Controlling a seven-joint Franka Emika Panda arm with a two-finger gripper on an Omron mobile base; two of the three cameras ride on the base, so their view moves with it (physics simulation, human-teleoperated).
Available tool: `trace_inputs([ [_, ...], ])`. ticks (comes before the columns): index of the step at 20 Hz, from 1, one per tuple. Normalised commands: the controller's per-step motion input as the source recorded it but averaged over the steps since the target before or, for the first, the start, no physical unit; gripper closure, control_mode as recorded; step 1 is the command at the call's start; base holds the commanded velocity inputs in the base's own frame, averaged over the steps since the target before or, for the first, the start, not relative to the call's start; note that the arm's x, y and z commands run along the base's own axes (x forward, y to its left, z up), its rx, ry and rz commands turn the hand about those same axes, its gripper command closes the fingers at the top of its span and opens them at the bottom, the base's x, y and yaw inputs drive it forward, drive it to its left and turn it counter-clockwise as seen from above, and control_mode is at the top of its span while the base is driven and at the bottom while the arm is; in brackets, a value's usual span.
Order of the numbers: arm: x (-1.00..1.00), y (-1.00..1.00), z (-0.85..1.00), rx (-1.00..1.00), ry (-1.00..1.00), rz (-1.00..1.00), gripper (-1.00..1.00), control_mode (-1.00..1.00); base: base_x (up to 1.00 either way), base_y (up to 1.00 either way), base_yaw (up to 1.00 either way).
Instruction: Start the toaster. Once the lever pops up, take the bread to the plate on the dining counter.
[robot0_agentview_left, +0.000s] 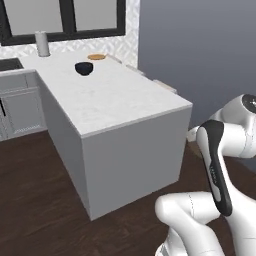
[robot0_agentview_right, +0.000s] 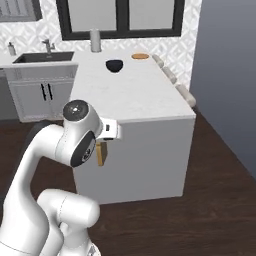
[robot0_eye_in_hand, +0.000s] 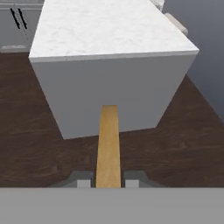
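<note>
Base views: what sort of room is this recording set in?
A home kitchen, rendered. A sink with a faucet sits in a cabinet run under a window, a long marble-patterned dining counter juts out from it, and a black bowl and an orange-brown plate stand on top.

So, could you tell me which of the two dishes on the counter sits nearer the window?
The plate. It is flat and orange-brown, and lies at the far end of the counter, close to the window. The black bowl sits a little nearer the robot.

Bread (robot0_eye_in_hand: 108, 148) bottom hidden between hand (robot0_eye_in_hand: 108, 183) fingertips.
</note>
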Motion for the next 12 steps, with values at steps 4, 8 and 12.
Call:
trace_inputs([
  [4,0.0,0.0,0.0,0.0,0.0,0.0,1.0,1.0,0.87,-1.0,-0.07],
  [8,0.0,0.0,0.0,0.0,0.0,0.0,1.0,1.0,0.85,-1.0,-0.01],
  [12,0.0,0.0,0.0,0.0,0.0,0.0,1.0,1.0,0.81,-1.0,0.05],
])
